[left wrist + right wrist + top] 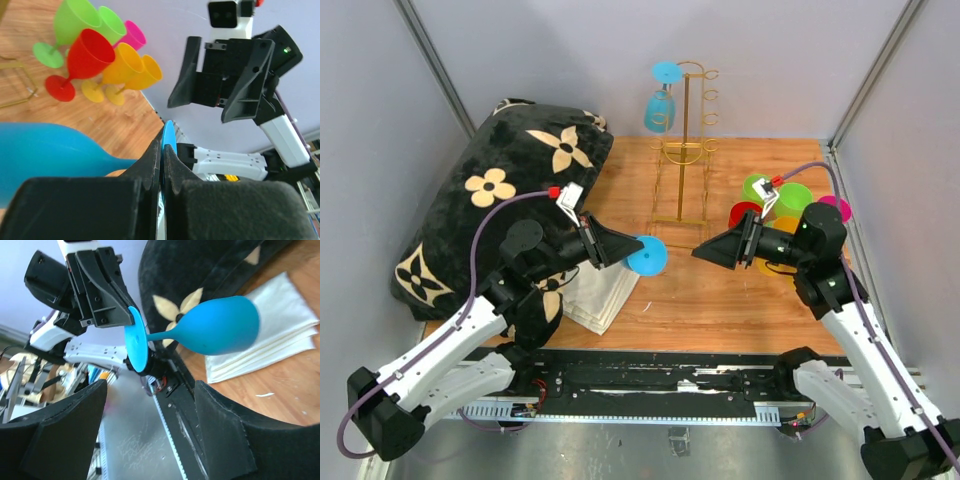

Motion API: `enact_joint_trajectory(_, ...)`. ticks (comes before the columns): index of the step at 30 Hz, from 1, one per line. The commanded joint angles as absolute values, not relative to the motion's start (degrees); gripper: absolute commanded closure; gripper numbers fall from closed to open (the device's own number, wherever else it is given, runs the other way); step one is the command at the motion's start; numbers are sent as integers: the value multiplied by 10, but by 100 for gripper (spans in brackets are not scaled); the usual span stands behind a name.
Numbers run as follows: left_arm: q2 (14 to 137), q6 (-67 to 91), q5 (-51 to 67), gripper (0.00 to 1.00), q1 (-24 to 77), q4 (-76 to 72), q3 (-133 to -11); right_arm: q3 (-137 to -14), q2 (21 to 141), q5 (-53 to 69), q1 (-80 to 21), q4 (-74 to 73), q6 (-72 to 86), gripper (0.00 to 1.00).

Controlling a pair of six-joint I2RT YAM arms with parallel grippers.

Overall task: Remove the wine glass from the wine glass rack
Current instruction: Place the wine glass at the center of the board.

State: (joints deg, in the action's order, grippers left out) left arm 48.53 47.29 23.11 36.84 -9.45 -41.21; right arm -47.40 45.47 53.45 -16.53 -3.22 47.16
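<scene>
Well, the blue wine glass (220,332) is off the rack (685,150) and hangs upside down above the counter (720,300), near its middle. The worry is that the left jaws are clenched on nothing but the thin rim of its foot (647,256). With the heavy bowl hanging below, that pinch could let the glass swivel or slide free onto the folded cloth (600,295) at 8 o'clock.

The right jaws face it from 3 o'clock, spread wide and grasping nothing. If they bump the foot or the left jaws let go too soon, it could drop.

The left arm (470,320) reaches in from 7 o'clock, wrist level and pointing at 3. The right arm (850,320) mirrors it, pointing at 9, with the coloured cups (770,200) just behind. A second blue glass (660,108) hangs on the rack at 12 o'clock.
</scene>
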Motion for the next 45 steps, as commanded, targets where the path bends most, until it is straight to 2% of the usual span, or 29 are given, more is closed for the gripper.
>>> enact_joint_trajectory(1, 495, 488, 204, 99, 406, -173, -404, -506, 482, 535, -230, -3, 446, 30)
enact_joint_trajectory(7, 494, 485, 172, 100, 435, -202, -390, -530, 512, 524, -293, -40, 403, 39)
enact_joint_trajectory(14, 501, 489, 189, 99, 448, -232, -384, -527, 532, 519, -323, -12, 412, 60)
enact_joint_trajectory(17, 503, 488, 191, 99, 456, -242, -381, -529, 538, 516, -323, -8, 415, 73)
enact_joint_trajectory(21, 505, 484, 200, 99, 461, -243, -381, -514, 534, 533, -323, 44, 443, 98)
enact_joint_trajectory(24, 509, 482, 211, 95, 464, -239, -381, -509, 528, 546, -323, 64, 448, 99)
enact_joint_trajectory(27, 518, 467, 217, 71, 471, -210, -385, -514, 514, 522, -323, 34, 421, 99)
enact_joint_trajectory(29, 529, 453, 208, 66, 482, -182, -398, -515, 504, 494, -323, 7, 394, 99)
enact_joint_trajectory(39, 537, 444, 196, 65, 504, -172, -410, -520, 480, 430, -323, -39, 351, 99)
enact_joint_trajectory(45, 515, 439, 171, 56, 504, -135, -408, -517, 463, 396, -323, -51, 338, 99)
